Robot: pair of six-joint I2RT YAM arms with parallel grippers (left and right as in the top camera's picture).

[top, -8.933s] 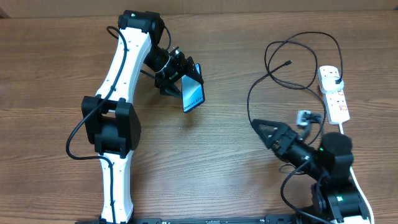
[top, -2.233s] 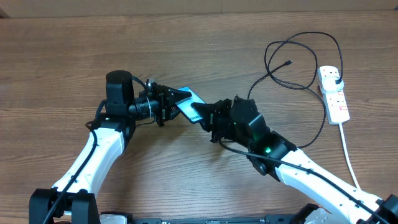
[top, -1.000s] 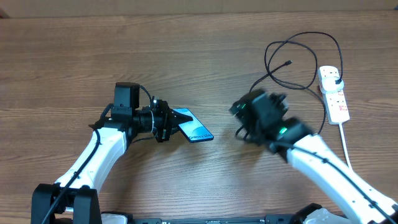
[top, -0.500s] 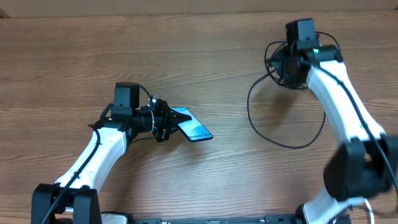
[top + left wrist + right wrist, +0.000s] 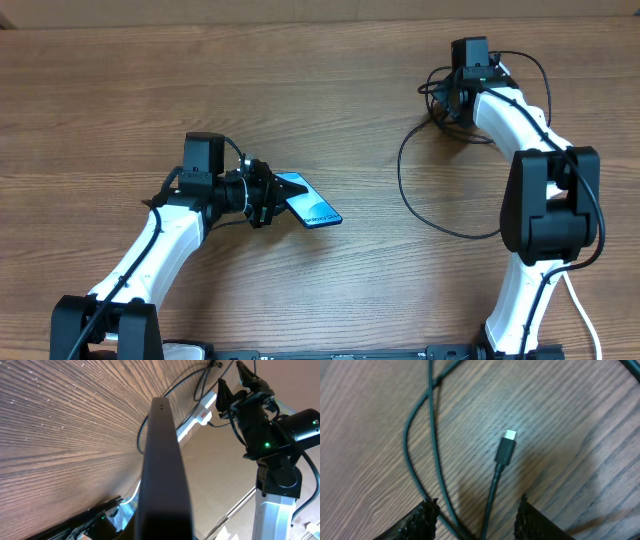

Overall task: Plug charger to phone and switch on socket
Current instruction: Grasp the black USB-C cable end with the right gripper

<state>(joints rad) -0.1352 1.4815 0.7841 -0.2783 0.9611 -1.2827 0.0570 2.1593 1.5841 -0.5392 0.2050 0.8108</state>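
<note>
My left gripper (image 5: 262,196) is shut on the phone (image 5: 312,206), holding it well above the table with its teal screen up. The left wrist view shows the phone (image 5: 163,460) edge-on as a dark bar that hides the jaws. The black charger cable (image 5: 403,186) loops over the right of the table. My right gripper (image 5: 447,100) hangs over its far end. In the right wrist view the right gripper (image 5: 479,521) is open, two cable strands run between its fingers (image 5: 424,520), and the connector tip (image 5: 506,450) lies just ahead. The socket (image 5: 201,409) shows only in the left wrist view.
The right arm (image 5: 545,200) stretches over the right side of the table and covers the power strip from above. A thick white cord (image 5: 577,303) runs down by the arm's base. Bare wood lies between the phone and the cable loop.
The right arm has swung from the middle of the table to the far right, over the cable's end, and its jaws have narrowed. The left arm and phone have moved a short way.
</note>
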